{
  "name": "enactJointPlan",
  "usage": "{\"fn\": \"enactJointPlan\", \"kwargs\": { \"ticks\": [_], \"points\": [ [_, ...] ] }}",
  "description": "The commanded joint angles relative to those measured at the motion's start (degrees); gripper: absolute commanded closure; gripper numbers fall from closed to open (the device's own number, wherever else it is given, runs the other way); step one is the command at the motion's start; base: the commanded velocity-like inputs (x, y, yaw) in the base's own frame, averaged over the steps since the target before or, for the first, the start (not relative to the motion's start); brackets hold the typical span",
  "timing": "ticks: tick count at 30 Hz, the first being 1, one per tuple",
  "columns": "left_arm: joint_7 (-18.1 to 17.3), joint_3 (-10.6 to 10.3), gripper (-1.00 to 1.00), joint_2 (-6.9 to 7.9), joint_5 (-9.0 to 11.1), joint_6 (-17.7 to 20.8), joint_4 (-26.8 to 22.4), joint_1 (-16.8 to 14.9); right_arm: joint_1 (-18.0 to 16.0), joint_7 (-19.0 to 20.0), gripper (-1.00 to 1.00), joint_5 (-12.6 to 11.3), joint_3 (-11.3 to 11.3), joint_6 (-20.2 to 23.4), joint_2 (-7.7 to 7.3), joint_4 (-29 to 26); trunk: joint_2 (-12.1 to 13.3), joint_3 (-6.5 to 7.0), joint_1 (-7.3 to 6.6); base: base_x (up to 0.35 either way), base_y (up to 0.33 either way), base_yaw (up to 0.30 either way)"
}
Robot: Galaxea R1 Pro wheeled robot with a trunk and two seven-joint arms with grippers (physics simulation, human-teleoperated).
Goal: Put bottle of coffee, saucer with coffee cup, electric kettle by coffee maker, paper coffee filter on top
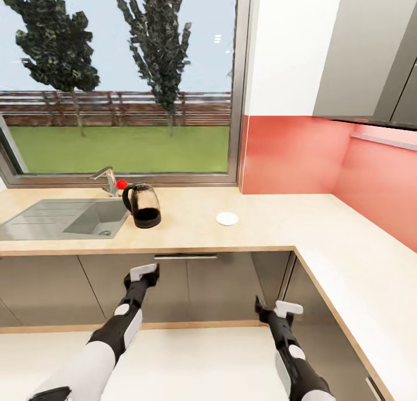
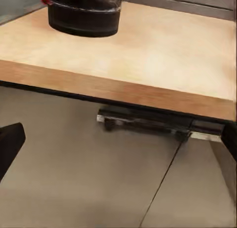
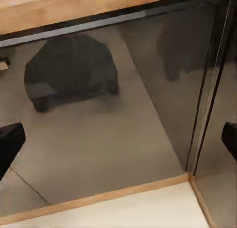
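You're parked in front of the kitchen countertop [image 1: 191,230] corner with both arms hanging low, below the worktop edge, in front of the glossy grey cabinet fronts [image 1: 226,285].

The thing that matters for the next move: the electric kettle [image 1: 143,205] sits up and ahead of your left gripper [image 1: 142,272], almost straight past it and only a touch off to the outer side. It stands upright just beside the sink [image 1: 63,217], with its black loop handle [image 1: 127,197] turned toward the sink side, away from the saucer. So the left arm is clearly the nearer one, and I'd guess a lift over the counter edge and a reach forward gets you there. In the left wrist view you can see the kettle's black base [image 2: 85,16] sitting on the wood, above and beyond the counter lip, with the drawer handle [image 2: 148,123] right under that lip.

The saucer [image 1: 227,218] lies flat on the counter between the two arms, up and ahead, a bit nearer to your right gripper [image 1: 287,308] than to the left. It's well apart from the kettle.

Left gripper reads as spread apart: the dark fingers [image 2: 10,141] sit at opposite edges of the wrist view with nothing between. Same for the right, its fingertips [image 3: 10,141] wide apart and empty, facing the cabinet front.
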Motion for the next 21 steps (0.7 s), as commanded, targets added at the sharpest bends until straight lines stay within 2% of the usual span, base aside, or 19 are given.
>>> {"fn": "enactJointPlan", "kwargs": {
  "ticks": [1,3,8,10,12,13,18,20,21],
  "points": [
    [-0.26,0.23,-1.0,-0.43,-0.11,0.09,0.06,-1.62,-1.65,0.56,-1.0,-1.24,-0.48,-0.19,0.07,-1.15,-0.13,-0.14,0.04,0.0,0.0,0.0],
    [-0.47,0.23,-1.0,-0.9,-0.03,0.5,0.11,-4.5,-3.73,0.58,-1.0,-2.25,-0.48,-0.15,0.07,-5.15,-0.13,-0.14,0.04,0.0,0.0,0.0],
    [-2.73,0.3,-1.0,-1.25,0.0,1.12,0.13,-10.25,-7.95,0.58,-1.0,-2.72,-0.43,0.57,0.07,-12.33,-0.13,-0.14,0.04,0.0,0.0,0.0],
    [-4.07,0.31,-1.0,-1.47,0.01,2.13,0.13,-12.18,-10.31,0.54,-1.0,-2.75,-0.41,2.53,0.07,-13.14,-0.13,-0.14,0.04,0.0,0.0,0.0],
    [-4.81,0.29,-1.0,-1.85,0.01,5.11,0.13,-13.95,-12.84,0.54,-1.0,-2.76,-0.4,6.49,0.07,-13.53,-0.13,-0.14,0.04,0.0,0.0,0.0],
    [-5.04,0.3,-1.0,-2.03,0.01,7.09,0.13,-14.95,-14.08,0.49,-1.0,-2.77,-0.4,8.87,0.07,-13.69,-0.13,-0.14,0.04,0.0,0.0,0.0],
    [-5.36,0.64,-1.0,-2.21,0.01,22.65,0.28,-22.99,-19.6,0.33,-1.0,-2.77,-0.47,26.08,0.07,-15.72,-0.13,-0.14,0.04,0.0,0.0,0.0],
    [-5.41,0.7,-1.0,-1.93,0.7,32.23,0.32,-27.38,-22.3,0.35,-1.0,-2.77,-0.42,36.06,0.07,-18.07,-0.13,-0.14,0.04,0.0,0.0,0.0],
    [-5.44,0.67,-1.0,-1.85,1.38,35.41,0.35,-28.73,-23.14,0.37,-1.0,-2.77,-0.39,39.36,0.07,-18.87,-0.13,-0.14,0.04,0.0,0.0,0.0]
  ]
}}
